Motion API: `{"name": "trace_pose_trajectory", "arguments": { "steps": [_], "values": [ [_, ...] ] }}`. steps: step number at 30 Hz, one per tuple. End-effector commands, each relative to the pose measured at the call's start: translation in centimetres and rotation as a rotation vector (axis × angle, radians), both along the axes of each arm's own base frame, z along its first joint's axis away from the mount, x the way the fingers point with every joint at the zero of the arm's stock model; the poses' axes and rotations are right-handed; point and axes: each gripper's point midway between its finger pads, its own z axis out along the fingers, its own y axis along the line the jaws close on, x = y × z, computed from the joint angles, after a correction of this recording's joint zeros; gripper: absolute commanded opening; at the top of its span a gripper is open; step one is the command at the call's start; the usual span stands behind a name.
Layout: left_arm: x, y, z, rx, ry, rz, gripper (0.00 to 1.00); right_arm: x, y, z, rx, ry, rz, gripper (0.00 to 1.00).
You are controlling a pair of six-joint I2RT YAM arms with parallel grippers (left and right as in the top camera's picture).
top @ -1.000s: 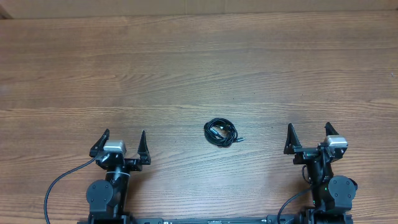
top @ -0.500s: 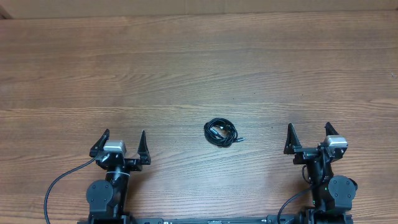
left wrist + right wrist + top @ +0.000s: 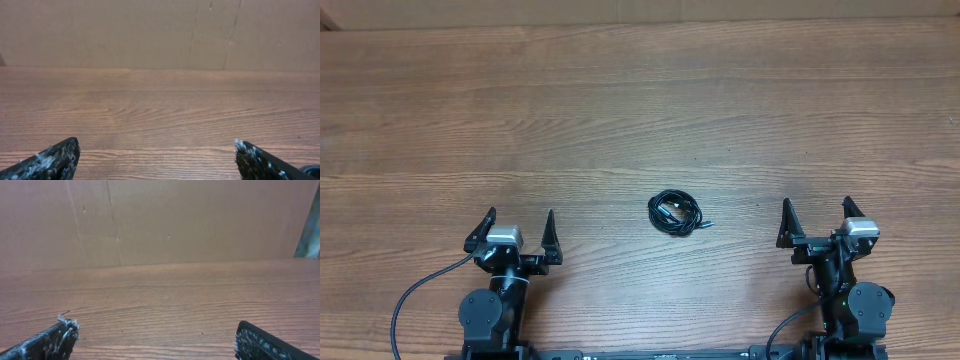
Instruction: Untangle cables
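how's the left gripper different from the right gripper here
The left gripper has the cable bundle off to its right; the right gripper has it off to its left. The left gripper's silver camera housing sits toward its left finger; the right gripper's camera housing sits toward its right finger. Shared: both are open, hold nothing and are apart from the bundle.
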Motion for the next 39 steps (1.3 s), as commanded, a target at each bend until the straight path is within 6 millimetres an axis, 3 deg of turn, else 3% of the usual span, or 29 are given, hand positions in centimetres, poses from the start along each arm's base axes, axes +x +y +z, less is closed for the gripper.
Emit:
{"name": "trace_pose_trajectory", "arguments": {
  "steps": [1, 11, 16, 21, 27, 33, 39],
  "values": [
    [0.0, -0.1, 0.0, 0.004, -0.006, -0.006, 0.99, 0.0, 0.0, -0.2, -0.008, -0.005, -0.002, 1.00],
    [0.0, 0.2, 0.4, 0.009, -0.026, 0.014, 0.99, 0.0, 0.0, -0.2, -0.008, -0.005, -0.002, 1.00],
    [0.0, 1.9, 0.7, 0.037, -0.035, 0.111, 1.00, 0.0, 0.0, -0.2, -0.008, -0.005, -0.002, 1.00],
    [-0.2, -0.2, 3.9, 0.034, -0.139, -0.013, 0.99, 0.0, 0.0, -0.2, -0.008, -0.005, -0.002, 1.00],
    [-1.1, -0.7, 6.7, 0.015, -0.108, -0.037, 1.00, 0.0, 0.0, -0.2, -0.008, -0.005, -0.002, 1.00],
    [-1.6, -1.9, 9.7, 0.006, 0.005, -0.111, 0.99, 0.0, 0.0, -0.2, -0.008, -0.005, -0.002, 1.00],
    [-0.6, -3.5, 11.2, 0.012, 0.200, -0.212, 1.00, 0.0, 0.0, -0.2, -0.008, -0.005, -0.002, 1.00]
  ]
}}
